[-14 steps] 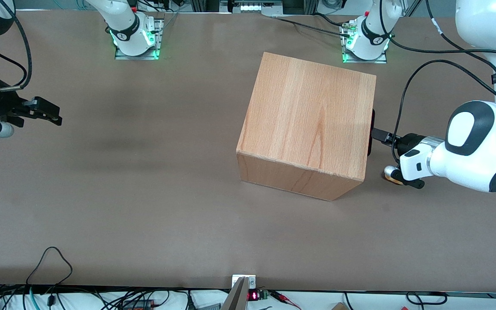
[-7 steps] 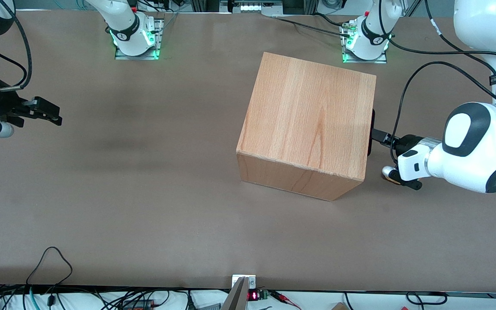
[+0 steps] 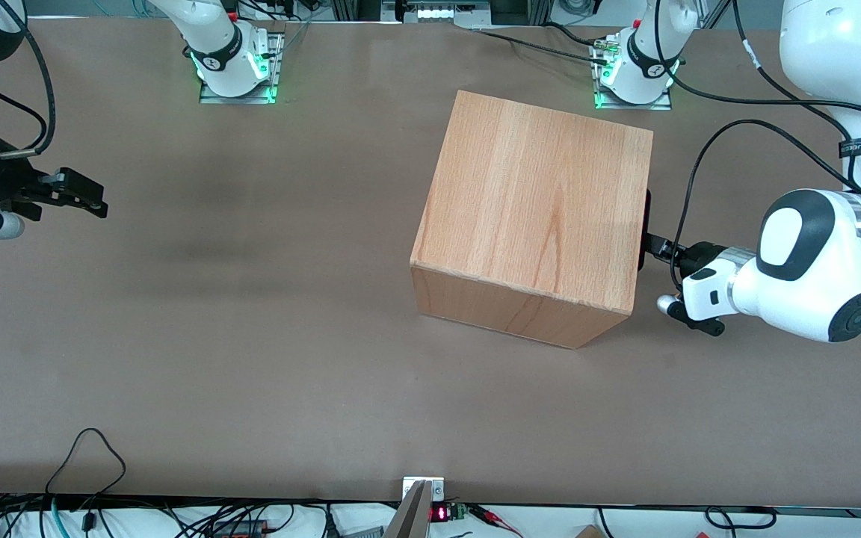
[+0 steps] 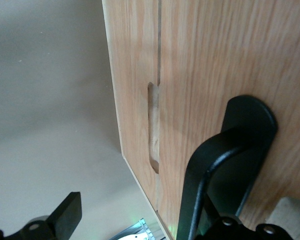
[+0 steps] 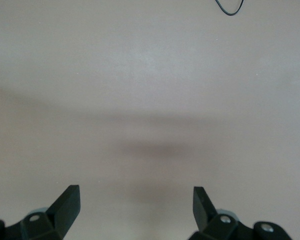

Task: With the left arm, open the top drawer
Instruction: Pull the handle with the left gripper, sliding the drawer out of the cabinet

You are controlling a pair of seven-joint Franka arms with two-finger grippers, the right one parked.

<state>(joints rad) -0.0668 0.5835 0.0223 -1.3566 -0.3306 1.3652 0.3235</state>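
Note:
The wooden cabinet (image 3: 535, 217) stands on the table, and its front faces the working arm's end. In the front view only the dark edge of the handle (image 3: 644, 224) shows; the top drawer's front is hidden there. In the left wrist view the top drawer (image 4: 210, 65) fills the right part of the frame, shut, with its panel flush against the neighbouring wood. Its black bar handle (image 4: 215, 160) is very close. My left gripper (image 4: 135, 217) (image 3: 653, 244) is open right in front of the drawer. One finger (image 4: 65, 216) is off to the side of the cabinet's edge, and the other lines up with the handle.
A finger notch (image 4: 153, 127) is cut along the seam beside the drawer panel. The arm's black cable (image 3: 707, 157) loops above the wrist. Bare brown table (image 3: 251, 336) surrounds the cabinet, and the arm bases (image 3: 632, 75) stand farther from the camera.
The left arm's wrist and elbow have shifted nearer to the front camera and a little toward the cabinet. The gripper stays at the handle, and the cabinet has not moved.

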